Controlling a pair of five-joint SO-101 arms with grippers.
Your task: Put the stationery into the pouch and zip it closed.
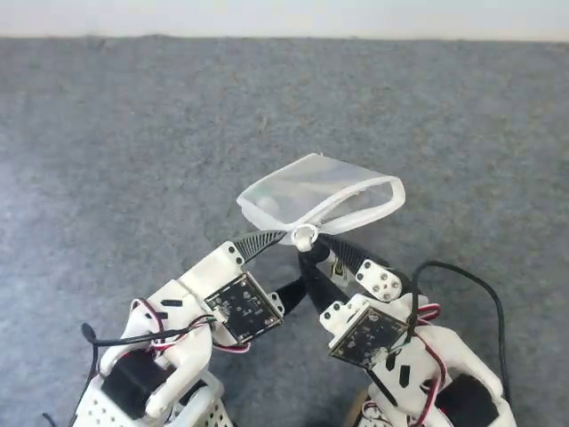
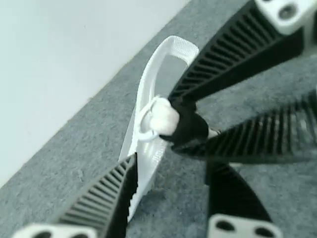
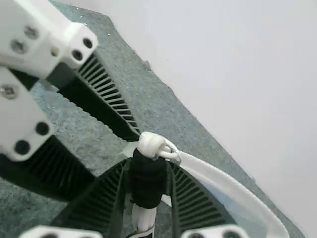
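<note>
We saw the translucent white pouch (image 1: 307,191) held up off the grey, carpet-like desk (image 1: 124,133), roughly mid-desk and just ahead of both arms. The white wall (image 1: 267,16) ran behind the desk's far edge. The pouch's mouth stood open, its white zip band forming a loop along the side nearer the right arm. Both arms met at the pouch's near corner. The right hand (image 3: 148,166) was pressed together on the zip pull (image 3: 152,145), a white knob with a small ring on a black stem, which sat upright between its ribbed fingers. The left hand (image 2: 173,171) was spread and gripped nothing. One of its fingers (image 2: 106,198) lay against the pouch's edge just beside the pull, and the other stood apart from it, closer to the arms' bases.
</note>
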